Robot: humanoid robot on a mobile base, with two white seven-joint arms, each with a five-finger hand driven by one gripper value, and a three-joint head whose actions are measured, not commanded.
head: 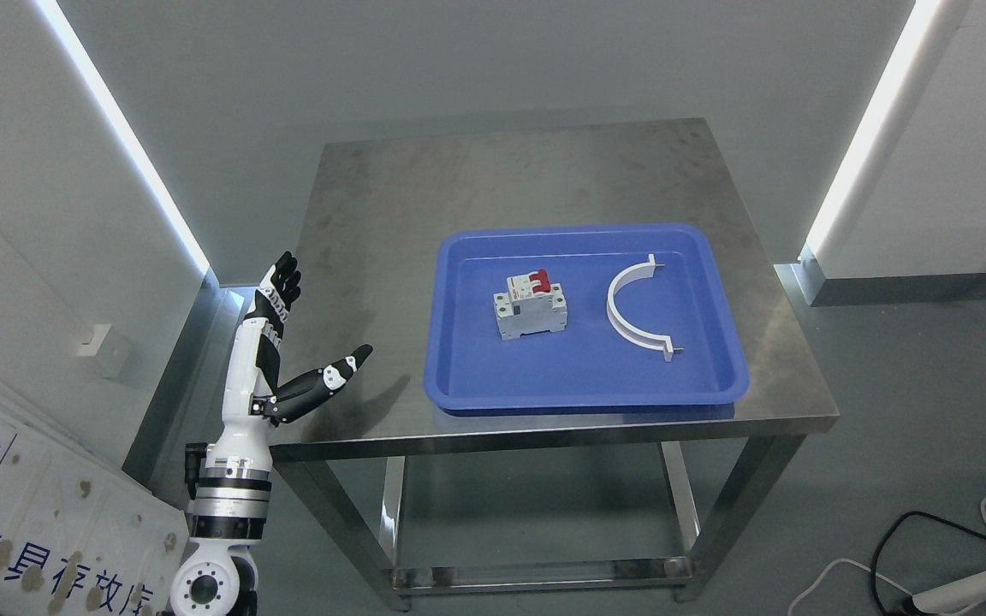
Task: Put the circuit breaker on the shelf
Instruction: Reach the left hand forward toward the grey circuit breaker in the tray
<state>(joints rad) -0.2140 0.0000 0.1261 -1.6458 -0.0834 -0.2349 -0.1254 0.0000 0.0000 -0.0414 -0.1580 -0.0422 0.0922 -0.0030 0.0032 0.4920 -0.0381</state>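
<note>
Breaker point(531, 305): sits in blue tray point(587, 389), left of middle, red switch facing the far side. Nothing touches it.
Tray: on steel desk point(373, 214), near front edge. Also holds a white curved clip point(634, 312), well apart from breaker, to its right.
Left hand point(275, 342): raised at desk's front-left corner, outside the tray. Fingers point(283, 278) spread and straight, thumb out toward tray; holds nothing.
Right hand: not visible.
Handling (my guess): hard plastic block, stiff, prob. fairly light, smooth sides so can slip. Not fragile, but avoid pushing the red switch.
Where to grip: the two flat long sides of grey body, thumb vs. fingers, from above.
Shelf: cannot see a separate one; only a lower rail under desk.
Progress: approx. start, breaker not yet picked.
</note>
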